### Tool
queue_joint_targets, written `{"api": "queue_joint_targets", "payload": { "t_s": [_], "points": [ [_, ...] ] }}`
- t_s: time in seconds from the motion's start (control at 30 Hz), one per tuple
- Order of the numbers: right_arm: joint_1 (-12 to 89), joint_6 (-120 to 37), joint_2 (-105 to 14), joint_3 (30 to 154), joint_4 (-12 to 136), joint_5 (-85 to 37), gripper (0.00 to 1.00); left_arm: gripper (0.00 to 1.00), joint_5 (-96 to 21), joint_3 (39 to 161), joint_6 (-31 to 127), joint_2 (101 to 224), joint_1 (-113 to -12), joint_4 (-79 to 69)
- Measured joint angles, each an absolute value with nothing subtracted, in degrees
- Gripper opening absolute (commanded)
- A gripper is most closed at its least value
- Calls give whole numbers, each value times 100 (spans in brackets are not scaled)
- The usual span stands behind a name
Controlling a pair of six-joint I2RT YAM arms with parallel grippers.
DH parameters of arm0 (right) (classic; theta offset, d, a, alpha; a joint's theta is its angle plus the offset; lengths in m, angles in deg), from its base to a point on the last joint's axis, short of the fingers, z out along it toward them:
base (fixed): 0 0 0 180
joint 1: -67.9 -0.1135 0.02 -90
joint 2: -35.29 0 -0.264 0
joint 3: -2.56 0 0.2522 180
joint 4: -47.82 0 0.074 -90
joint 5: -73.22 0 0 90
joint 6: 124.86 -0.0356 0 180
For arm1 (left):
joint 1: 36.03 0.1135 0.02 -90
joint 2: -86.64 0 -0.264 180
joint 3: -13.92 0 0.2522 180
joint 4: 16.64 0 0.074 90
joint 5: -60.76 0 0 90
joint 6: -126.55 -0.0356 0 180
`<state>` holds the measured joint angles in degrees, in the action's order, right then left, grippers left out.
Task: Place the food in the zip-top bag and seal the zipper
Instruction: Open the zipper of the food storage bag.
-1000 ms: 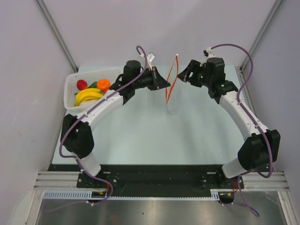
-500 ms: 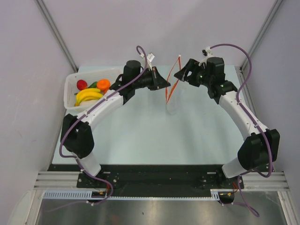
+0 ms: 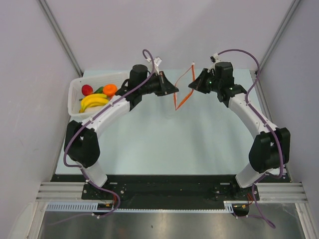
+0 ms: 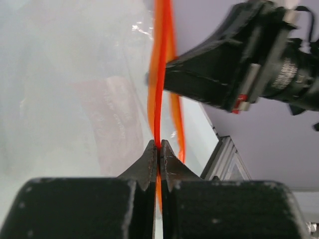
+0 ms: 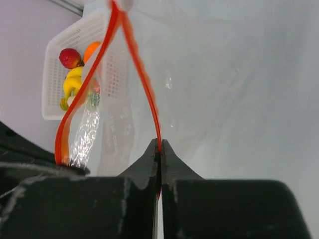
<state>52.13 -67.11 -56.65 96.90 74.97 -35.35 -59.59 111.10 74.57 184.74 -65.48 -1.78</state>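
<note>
- Pale lilac-grey walls all round, light table (image 3: 159, 149) underneath, metal rail along the near edge.
- Two white-and-black arms curving in from the near edge, meeting over the far middle of the table.
- White ribbed tray (image 3: 119, 75) parked at the far left corner, well apart from both grippers.
- Clear floppy zip-top bag (image 5: 124, 114) held up between the two grippers, sagging down below its mouth, honestly hard to make out from the top view.
- Red-orange zipper (image 3: 182, 77) along that mouth, spread into a narrow loop, one lip per gripper.
- Tips of the left gripper (image 4: 158, 146) pinched fully together on one lip of the zipper, with the strip poking straight up out of them.
- Same deal for the right gripper (image 5: 160, 144): clamped tight on the other lip.
- All visible food piled in the tray: yellow banana bunch (image 3: 93, 101), orange (image 3: 110, 89), red fruit (image 3: 87, 89), plus a sliver of something green (image 3: 98, 90) between those last two.
</note>
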Motion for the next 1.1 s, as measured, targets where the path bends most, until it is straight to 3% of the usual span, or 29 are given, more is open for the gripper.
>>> {"api": "queue_joint_targets", "payload": {
  "t_s": [0.3, 0.4, 0.43, 0.53, 0.67, 0.93, 1.1],
  "points": [
    [5641, -5706, -5687, 10310, 8692, -3745, 0, 2, -5124, 11104, 6587, 18660, -5897, 915],
    [5571, -5461, -5696, 10343, 8981, -3856, 0, 22, -5102, 11169, 6297, 18903, -5910, 1267],
    [5521, -5410, -5707, 10358, 9064, -3876, 0, 44, -5188, 11169, 6209, 18966, -5918, 1387],
    [5353, -5275, -5779, 10472, 9189, -3871, 0, 76, -5480, 11169, 5860, 19008, -5907, 1608],
    [5195, -5209, -5886, 10577, 9186, -3858, 0, 94, -6162, 11215, 5355, 18975, -5652, 1853],
    [5176, -5238, -6374, 10739, 9178, -3799, 0, 99, -6822, 11320, 4236, 18522, -4054, 2469],
    [5171, -5262, -6588, 10887, 9176, -3784, 0, 97, -6551, 12286, 3471, 18684, -2782, 3160]
  ]
}}
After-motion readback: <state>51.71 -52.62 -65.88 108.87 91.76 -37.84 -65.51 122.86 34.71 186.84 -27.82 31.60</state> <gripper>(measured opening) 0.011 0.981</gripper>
